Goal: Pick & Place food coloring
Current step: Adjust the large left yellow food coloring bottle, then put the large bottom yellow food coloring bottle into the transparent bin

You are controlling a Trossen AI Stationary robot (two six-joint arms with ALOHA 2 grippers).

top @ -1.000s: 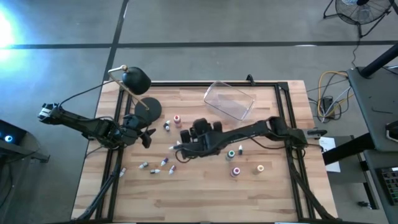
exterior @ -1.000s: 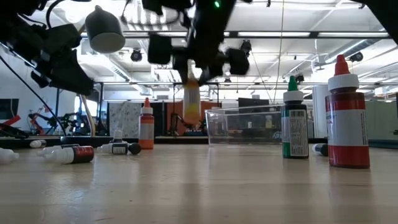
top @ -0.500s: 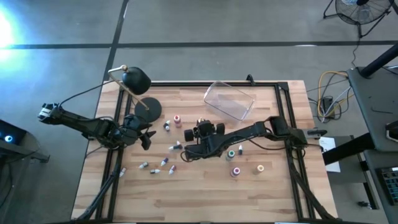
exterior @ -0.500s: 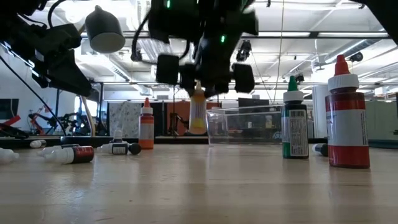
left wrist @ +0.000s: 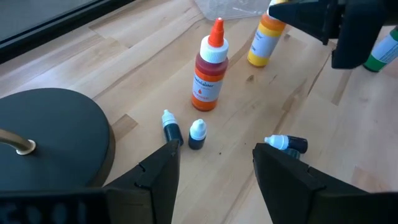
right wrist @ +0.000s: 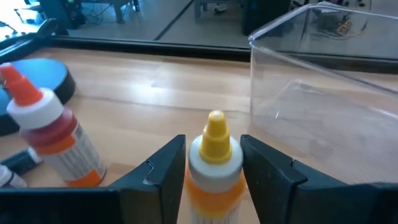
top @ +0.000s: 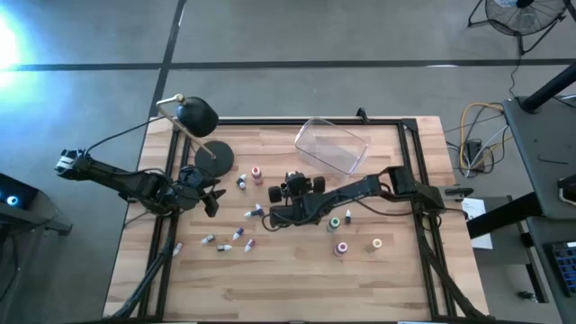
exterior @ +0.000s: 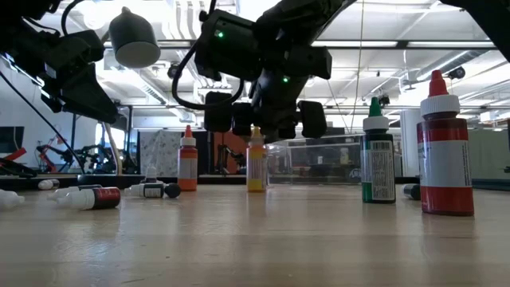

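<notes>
Wooden table, right tool open around upright yellow-capped bottle, labels unreadable, left tool agape, empty.

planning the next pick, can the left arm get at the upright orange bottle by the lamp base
Probably yes. The left gripper hangs open facing the orange bottle, with only a few small dark bottles on the wood short of it. The right gripper is busy at the yellow bottle.

A robotics lab or industrial workshop. A wooden counter in a black metal frame stands on a bare concrete floor. Beyond its far edge stretches a large open hall with ceiling strip lights, and a floor fan and coiled cables sit off its right edge.
</notes>
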